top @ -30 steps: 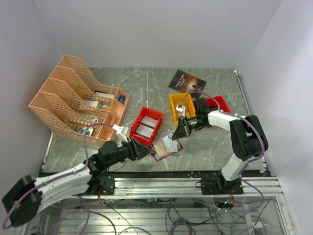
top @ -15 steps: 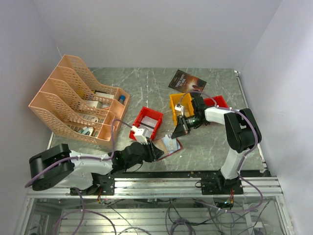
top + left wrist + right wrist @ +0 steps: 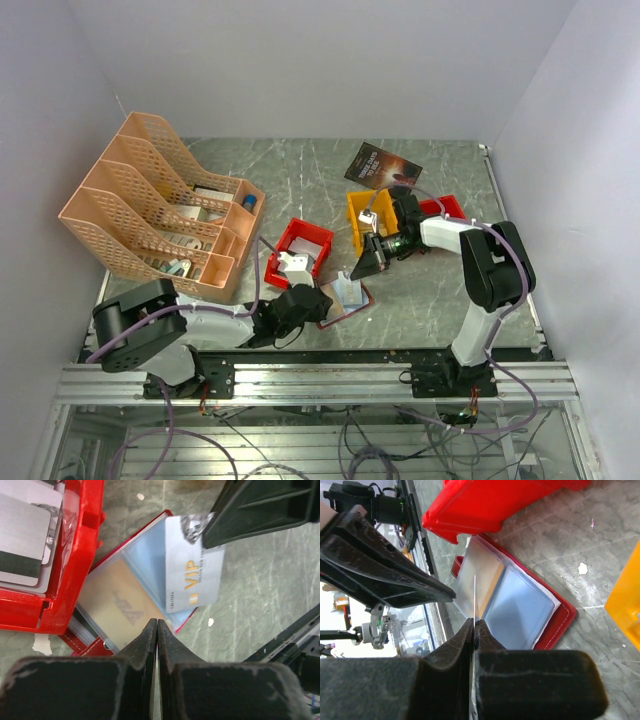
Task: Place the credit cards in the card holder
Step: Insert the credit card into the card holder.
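Left claw (image 3: 157, 626): jaws pressed together to a hairline. Its tips sit over the near edge of the open card holder (image 3: 115, 607), holding nothing. Right claw (image 3: 474, 625): closed on the VIP card (image 3: 192, 575), gripped at one corner so the free end can lead into a pocket. The card lies over the bluish pocket, ahead and slightly right of the left claw's tips; judged not yet seated. More credit cards (image 3: 22, 535) wait in the red bin (image 3: 82, 555), ahead-left of the left claw. The bin wall crowds the holder's left edge, contact unclear, so there is little room there. Bare surface (image 3: 260, 600) right of the left claw leaves room to withdraw. The yellow bin (image 3: 625, 605) stands right of the right claw, near the holder's corner but apart.
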Motion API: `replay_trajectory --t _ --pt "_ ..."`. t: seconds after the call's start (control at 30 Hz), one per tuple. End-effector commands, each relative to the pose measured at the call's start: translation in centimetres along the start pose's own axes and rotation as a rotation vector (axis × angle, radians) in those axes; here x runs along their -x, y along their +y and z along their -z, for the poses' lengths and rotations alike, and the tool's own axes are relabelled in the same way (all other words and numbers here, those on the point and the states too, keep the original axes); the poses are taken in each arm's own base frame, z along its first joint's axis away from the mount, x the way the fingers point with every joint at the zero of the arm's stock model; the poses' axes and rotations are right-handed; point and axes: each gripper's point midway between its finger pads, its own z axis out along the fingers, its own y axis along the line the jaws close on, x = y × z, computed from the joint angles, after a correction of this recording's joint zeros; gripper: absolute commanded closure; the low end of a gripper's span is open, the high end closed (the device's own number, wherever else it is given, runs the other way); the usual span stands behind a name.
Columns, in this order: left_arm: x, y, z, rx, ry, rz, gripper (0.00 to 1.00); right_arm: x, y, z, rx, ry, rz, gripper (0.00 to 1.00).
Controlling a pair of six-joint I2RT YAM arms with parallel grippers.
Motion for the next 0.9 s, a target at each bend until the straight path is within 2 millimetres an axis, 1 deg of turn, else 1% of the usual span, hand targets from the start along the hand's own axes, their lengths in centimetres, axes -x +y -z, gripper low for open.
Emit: replay_trajectory --t 0.0,0.1,0.23,0.63,0.87 --pt "-0.4 1.7 -0.4 0.061 -0.021 -0.027 0.9 0.7 0.5 0.4 0.006 -0.033 0.02 1.0" --pt "-0.9 2.3 -0.4 0.071 -0.013 -0.029 0.91 0.2 0.1 0.1 0.025 -0.013 -0.01 1.0" --pt "-1.4 2.8 -0.2 0.089 0.01 -0.041 0.93 -0.1 -0.2 -0.2 0.032 -0.012 -0.036 1.0" --pt "-3.0 5.4 1.2 0.144 0.064 -0.03 0.93 -0.7 -0.5 -0.8 0.041 0.008 -0.064 1.0" --pt "-3.7 5.6 1.2 0.136 0.085 -0.024 0.93 -1.0 -0.3 -1.4 0.042 0.028 -0.058 1.0"
